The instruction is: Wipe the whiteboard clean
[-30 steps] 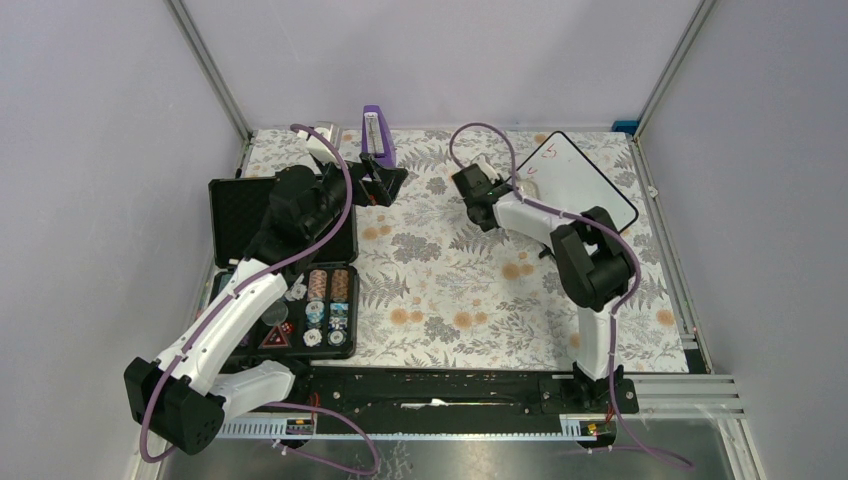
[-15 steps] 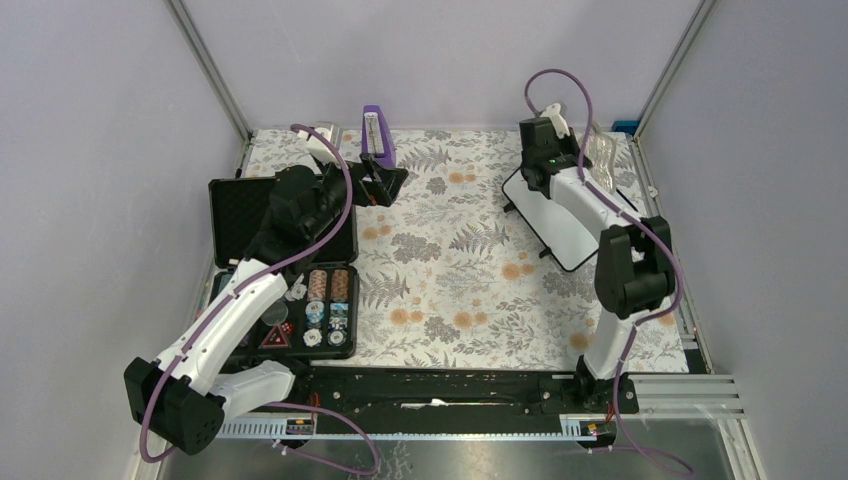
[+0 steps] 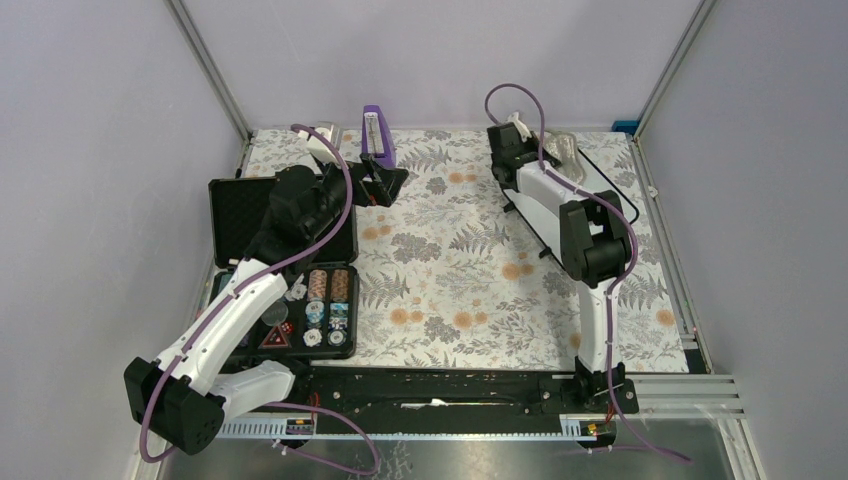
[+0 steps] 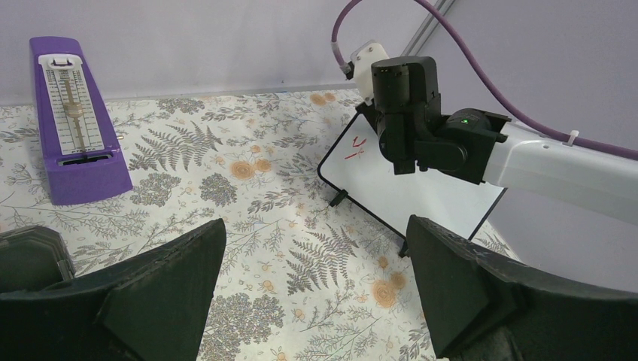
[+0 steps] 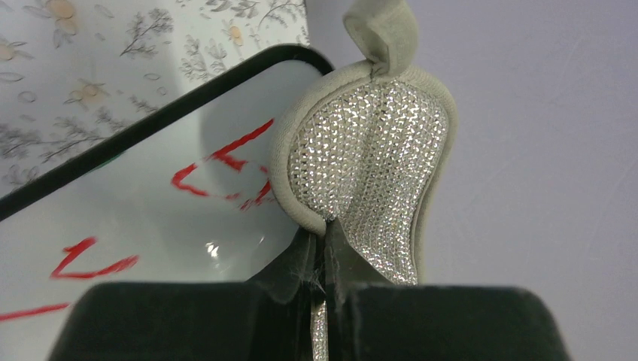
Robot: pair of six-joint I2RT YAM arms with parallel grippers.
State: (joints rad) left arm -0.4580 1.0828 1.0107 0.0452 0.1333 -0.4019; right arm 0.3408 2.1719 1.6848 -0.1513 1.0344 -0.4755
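Note:
The whiteboard [image 3: 606,190] lies at the back right of the table, white with a thin black frame, and my right arm crosses over it. Red strokes [image 5: 218,169] mark its far corner and also show in the left wrist view on the whiteboard [image 4: 410,197]. My right gripper [image 3: 535,150] [image 5: 325,235] is shut on a silvery oval pad [image 5: 370,169] [image 3: 562,147]. The pad sits over that far corner and covers part of the red strokes. My left gripper [image 3: 386,184] [image 4: 314,226] hovers open and empty at the back left, facing the board.
A purple metronome [image 3: 376,135] [image 4: 74,131] stands at the back centre-left. An open black case of poker chips [image 3: 300,300] lies at the left under my left arm. A small blue object [image 3: 625,126] sits in the back right corner. Walls close the back and both sides.
My right arm swung from the board's left side to the back edge, then slid left along it with the pad. The left arm has not moved.

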